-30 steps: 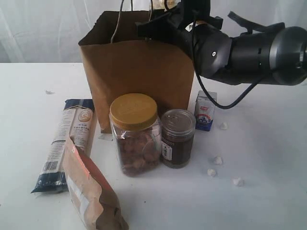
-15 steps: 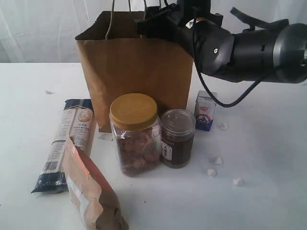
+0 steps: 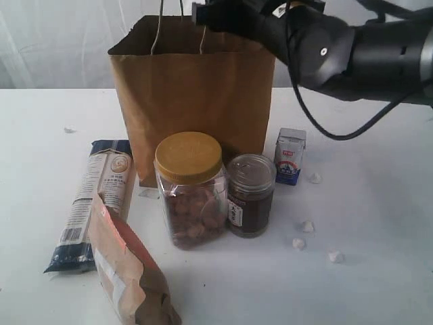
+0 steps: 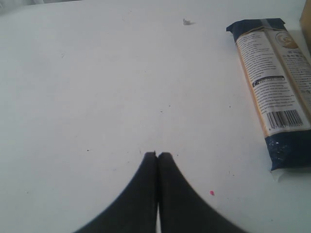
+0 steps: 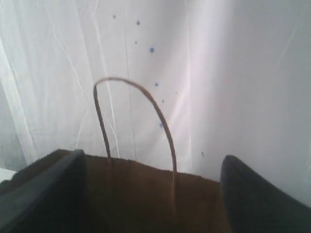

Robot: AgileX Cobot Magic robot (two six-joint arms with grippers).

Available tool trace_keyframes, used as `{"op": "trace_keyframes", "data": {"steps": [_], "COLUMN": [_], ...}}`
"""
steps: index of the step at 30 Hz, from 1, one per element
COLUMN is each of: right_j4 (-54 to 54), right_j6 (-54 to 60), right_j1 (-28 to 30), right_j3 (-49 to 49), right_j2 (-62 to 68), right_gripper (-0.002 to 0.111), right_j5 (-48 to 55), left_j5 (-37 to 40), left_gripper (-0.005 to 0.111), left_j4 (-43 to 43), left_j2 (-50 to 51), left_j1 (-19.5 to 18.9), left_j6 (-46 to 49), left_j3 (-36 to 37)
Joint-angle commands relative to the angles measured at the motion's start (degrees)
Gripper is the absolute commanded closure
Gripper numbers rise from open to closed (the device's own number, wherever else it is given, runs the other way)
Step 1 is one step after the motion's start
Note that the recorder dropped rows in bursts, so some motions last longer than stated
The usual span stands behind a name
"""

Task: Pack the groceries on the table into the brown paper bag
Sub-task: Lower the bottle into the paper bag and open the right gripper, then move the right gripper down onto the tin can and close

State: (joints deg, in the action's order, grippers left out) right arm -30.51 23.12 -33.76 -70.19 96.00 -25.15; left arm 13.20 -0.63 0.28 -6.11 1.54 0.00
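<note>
right gripper (image 3: 203, 13): jaws apart, empty, just above the bag (image 3: 193, 101) mouth, handle (image 5: 163, 131) dead ahead; probably positioned for dropping things inside. left gripper (image 4: 156, 154): pressed together, low over tabletop (image 4: 87, 87), pasta (image 4: 274, 92) ahead, not touching. below the right gripper, in front of the bag: jar (image 3: 189, 186), can (image 3: 250, 196), carton (image 3: 289, 157), pouch (image 3: 128, 271), all unpacked. handles liable to snag.

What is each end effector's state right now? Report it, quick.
Left end effector: closed, holding nothing, with the table below.
Right end effector: open, holding nothing, at the mouth of the brown paper bag.
</note>
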Motion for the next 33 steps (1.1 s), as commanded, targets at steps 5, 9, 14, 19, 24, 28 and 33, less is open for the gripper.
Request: {"op": "trace_keyframes", "data": {"steps": [5, 9, 14, 19, 24, 28, 33], "right_j4": [0.7, 0.7, 0.8, 6.2, 17.1, 27.6, 36.3], "right_j6": [2.9, 8.5, 11.4, 11.4, 7.0, -0.1, -7.8], "right_j1": [0.2, 0.2, 0.2, 0.2, 0.2, 0.2, 0.2], "right_j3": [-0.3, -0.3, -0.3, -0.3, -0.3, -0.3, -0.3], "right_j2": [-9.2, -13.0, -18.3, -23.9, -28.0, -28.3, -27.1], "right_gripper": [0.037, 0.037, 0.037, 0.037, 0.04, 0.048, 0.059], "right_j5": [14.6, 24.4, 33.7, 41.5, 54.1, 68.3, 78.3], "left_j5": [0.1, 0.1, 0.1, 0.1, 0.1, 0.1, 0.1], "left_gripper": [0.107, 0.107, 0.107, 0.107, 0.107, 0.107, 0.107], "left_j4": [-0.3, -0.3, -0.3, -0.3, -0.3, -0.3, -0.3], "left_j2": [-0.3, -0.3, -0.3, -0.3, -0.3, -0.3, -0.3], "left_j1": [0.2, 0.2, 0.2, 0.2, 0.2, 0.2, 0.2], "left_j6": [0.0, 0.0, 0.0, 0.0, 0.0, 0.0, 0.0], "left_j3": [0.0, 0.0, 0.0, 0.0, 0.0, 0.0, 0.0]}}
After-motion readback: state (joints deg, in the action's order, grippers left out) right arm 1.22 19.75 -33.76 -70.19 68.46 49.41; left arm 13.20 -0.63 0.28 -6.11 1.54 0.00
